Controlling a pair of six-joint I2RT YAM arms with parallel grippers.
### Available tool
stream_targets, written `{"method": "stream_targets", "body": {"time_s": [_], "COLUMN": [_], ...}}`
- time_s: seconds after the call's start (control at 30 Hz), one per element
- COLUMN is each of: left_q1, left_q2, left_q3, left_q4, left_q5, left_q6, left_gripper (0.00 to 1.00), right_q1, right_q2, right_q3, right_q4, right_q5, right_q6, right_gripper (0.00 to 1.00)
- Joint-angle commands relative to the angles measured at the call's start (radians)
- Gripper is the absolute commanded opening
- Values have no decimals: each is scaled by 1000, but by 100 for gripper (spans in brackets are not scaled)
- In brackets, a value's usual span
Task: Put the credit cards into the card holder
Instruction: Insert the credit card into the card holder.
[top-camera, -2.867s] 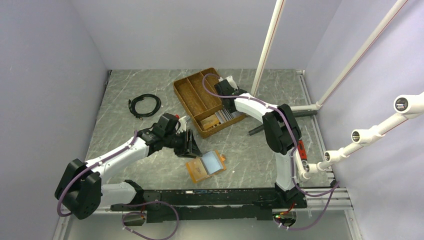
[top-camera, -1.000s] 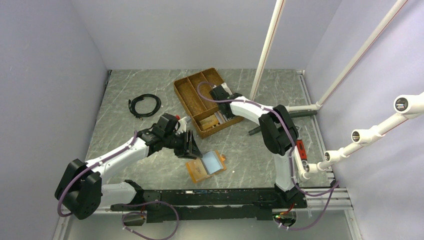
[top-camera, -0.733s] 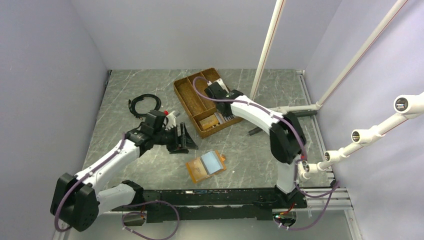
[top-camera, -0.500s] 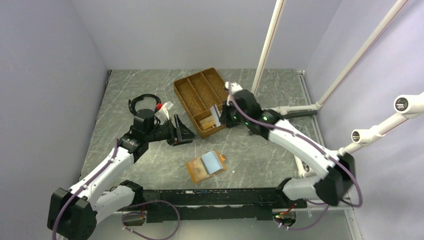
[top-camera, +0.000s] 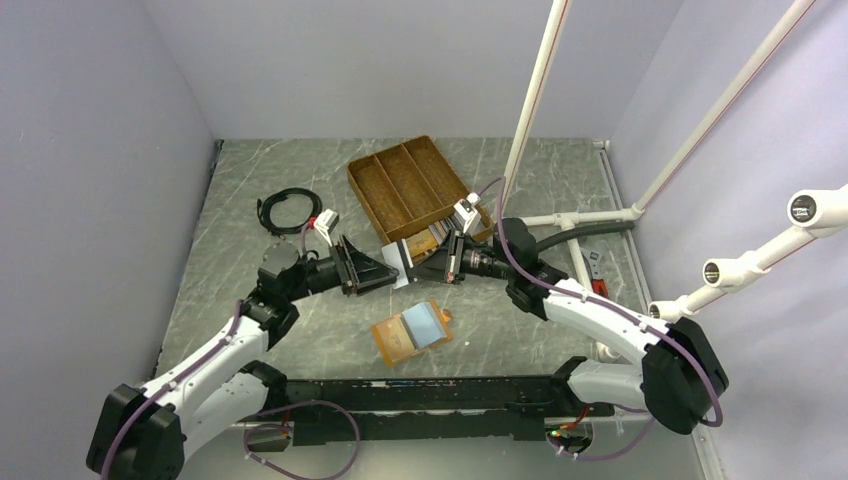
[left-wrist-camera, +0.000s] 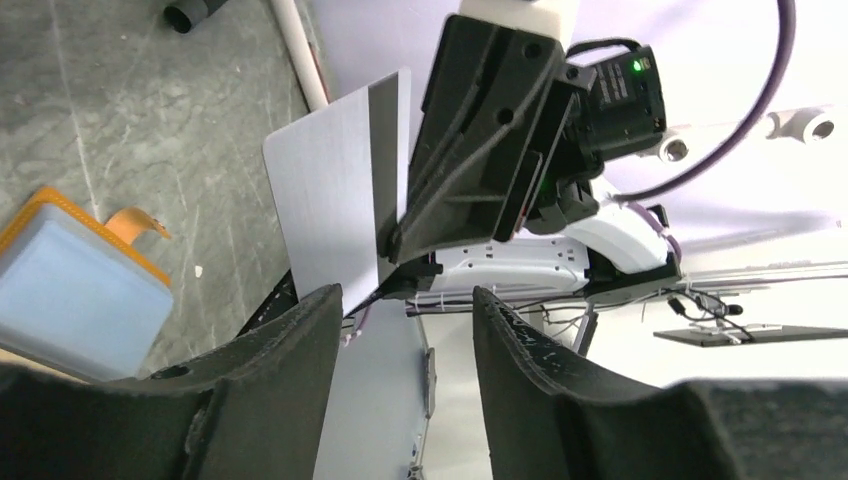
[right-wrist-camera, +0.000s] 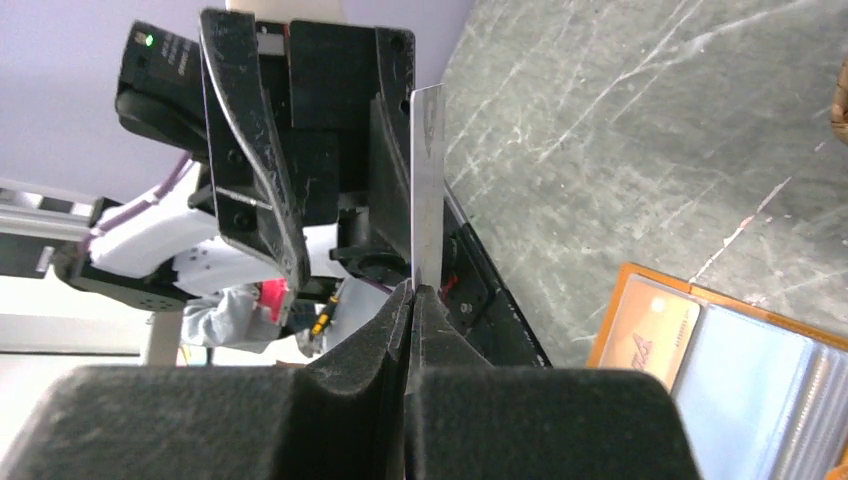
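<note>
The right gripper pinches a silver card by one edge, so most of it juts free beyond the tips, apparently for a handover. Facing it tip to tip, the left gripper has its jaws apart and clamps nothing, with the card's free end just at its fingers. The holder lies open below both, likely ready to take the card.

Top view high, looking down from behind, wrist views close, facing each other, sharing the grey card
</note>
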Motion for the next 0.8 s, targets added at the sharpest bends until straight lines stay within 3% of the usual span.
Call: {"method": "stream_targets", "body": {"time_s": [0.0, 0.1, 0.2, 0.37, 0.43, 0.53, 0.67, 0.77], "left_q1": [-38, -40, -41, -41, -40, -41, -44, -46], "left_q2": [-51, -65, -88, -196, -205, -133, -25, -27], "left_q3": [9, 12, 23, 140, 143, 74, -7, -13], "left_q4": [2, -25, -94, -547, -526, -234, 194, 168], "left_q5": [-60, -69, -85, -256, -245, -112, -9, -24], "left_q6": [-3, 4, 21, 158, 172, 76, -62, -55], "left_gripper": [59, 56, 64, 74, 75, 74, 43, 20], "right_q1": [-2, -2, -3, -3, -3, 1, 3, 3], "right_q2": [-23, -19, -46, -84, -80, -59, -42, -36], "right_q3": [-9, -12, 0, 15, 4, -7, -33, -60], "right_q4": [228, 235, 146, 77, 110, 184, 224, 249], "right_q5": [-71, -88, -62, -78, -105, -143, -119, -93], "right_q6": [105, 115, 59, 16, 31, 65, 93, 122], "right_gripper": [0, 0, 0, 0, 0, 0, 0, 0]}}
